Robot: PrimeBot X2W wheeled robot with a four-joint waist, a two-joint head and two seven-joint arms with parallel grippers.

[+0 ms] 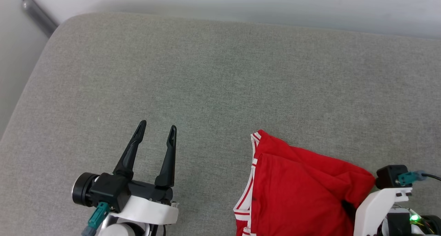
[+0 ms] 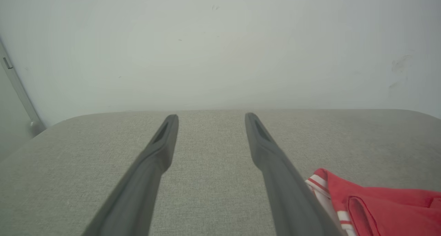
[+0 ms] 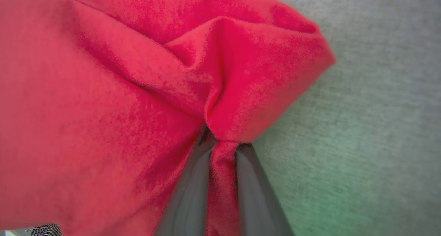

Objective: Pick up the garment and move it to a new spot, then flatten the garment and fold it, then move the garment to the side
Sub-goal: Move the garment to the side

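Observation:
The garment [image 1: 296,187] is a red shirt with white-and-red striped trim along its left edge. It lies bunched at the lower right of the grey cushion [image 1: 220,74]. In the right wrist view my right gripper [image 3: 224,141] is shut on a pinched fold of the red cloth [image 3: 103,91], which rises between the two dark fingers [image 3: 191,194]. In the head view only that arm's white wrist [image 1: 382,201] shows at the garment's right edge. My left gripper [image 1: 158,125] stands open over bare cushion, left of the garment. Its spread fingers [image 2: 151,160] hold nothing, with the garment's trim [image 2: 386,208] beside the right one.
The grey fabric cushion [image 2: 206,194] spreads wide to the left and back, with a rounded corner at the far left. A pale wall [image 1: 241,1] runs behind it. A grey metal rail [image 1: 34,12] slants down the wall at the upper left.

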